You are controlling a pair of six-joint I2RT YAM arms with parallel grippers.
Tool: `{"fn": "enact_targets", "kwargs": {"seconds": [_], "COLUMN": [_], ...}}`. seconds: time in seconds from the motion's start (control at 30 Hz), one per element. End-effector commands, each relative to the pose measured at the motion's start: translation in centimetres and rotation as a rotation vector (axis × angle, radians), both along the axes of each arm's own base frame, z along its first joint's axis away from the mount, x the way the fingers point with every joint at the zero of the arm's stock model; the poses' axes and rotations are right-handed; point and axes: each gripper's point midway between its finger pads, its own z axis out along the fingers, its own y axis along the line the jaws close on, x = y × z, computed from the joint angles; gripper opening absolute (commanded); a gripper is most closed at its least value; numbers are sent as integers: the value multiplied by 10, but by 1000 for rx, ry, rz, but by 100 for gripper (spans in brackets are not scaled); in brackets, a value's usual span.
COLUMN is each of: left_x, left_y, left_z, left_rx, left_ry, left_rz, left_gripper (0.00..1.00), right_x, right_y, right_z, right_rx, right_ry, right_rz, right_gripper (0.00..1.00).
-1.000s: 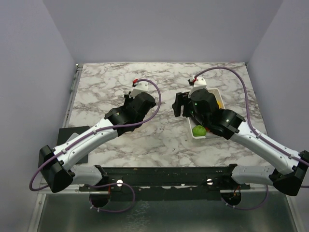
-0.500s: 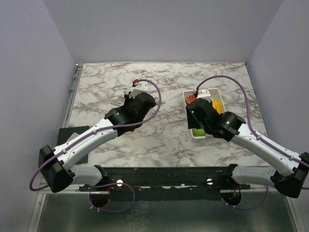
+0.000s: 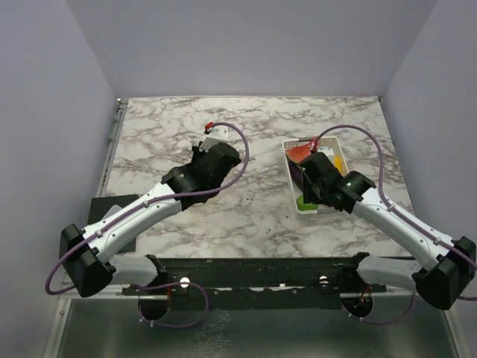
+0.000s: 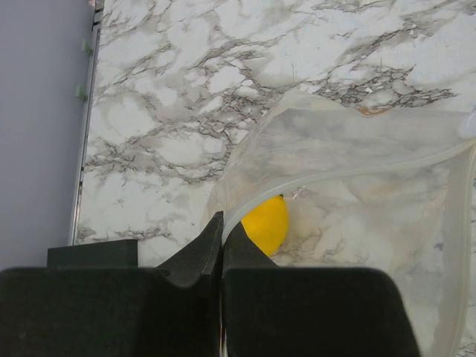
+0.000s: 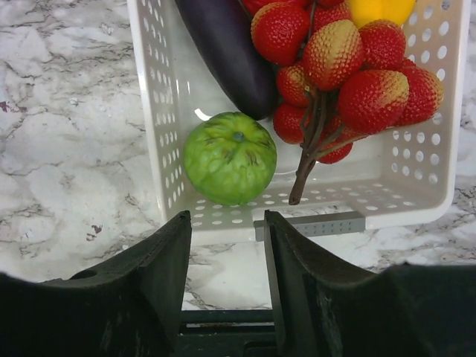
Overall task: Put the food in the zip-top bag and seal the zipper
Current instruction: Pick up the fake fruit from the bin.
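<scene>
One green item lies in the corner of the white basket [image 5: 152, 111] nearest the right gripper [image 5: 225, 223]. It sits just ahead of that gripper's jaws, which stand apart and empty above the basket's wall. The green item is round, so it has no long axis to line up with. Well left of the basket, the left gripper [image 4: 222, 227] is clamped on the rim of the bag [image 4: 357, 149], which holds a lemon [image 4: 266, 223].
</scene>
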Motion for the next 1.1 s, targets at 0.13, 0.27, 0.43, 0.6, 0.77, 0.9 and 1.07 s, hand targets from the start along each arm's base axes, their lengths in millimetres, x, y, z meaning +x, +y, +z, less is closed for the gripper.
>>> {"fn": "enact_targets", "kwargs": {"seconds": [0.13, 0.27, 0.43, 0.6, 0.77, 0.9, 1.07], "left_x": [-2, -2, -2, -2, -2, -2, -2], "left_y": [0, 0, 0, 0, 0, -1, -1], "left_z": [2, 2, 3, 3, 2, 2, 2], "left_rx": [-19, -20, -23, -24, -24, -23, -20], "left_ry": [-4, -4, -5, -5, -3, -2, -1], "left_rz": [-14, -15, -17, -19, -19, -20, -21], "left_gripper": [0, 0, 0, 0, 0, 0, 0], "right_x": [16, 20, 20, 18, 17, 17, 17], "right_y": [10, 6, -5, -8, -7, -6, -2], "right_z": [-23, -33, -47, -61, -71, -79, -89], "right_rx": [75, 70, 53, 65, 76, 85, 98], "right_ry": [56, 76, 98, 129, 145, 167, 197], "right_rz": [22, 10, -22, -31, -32, -31, -22], "right_gripper": [59, 61, 61, 62, 65, 67, 71]}}
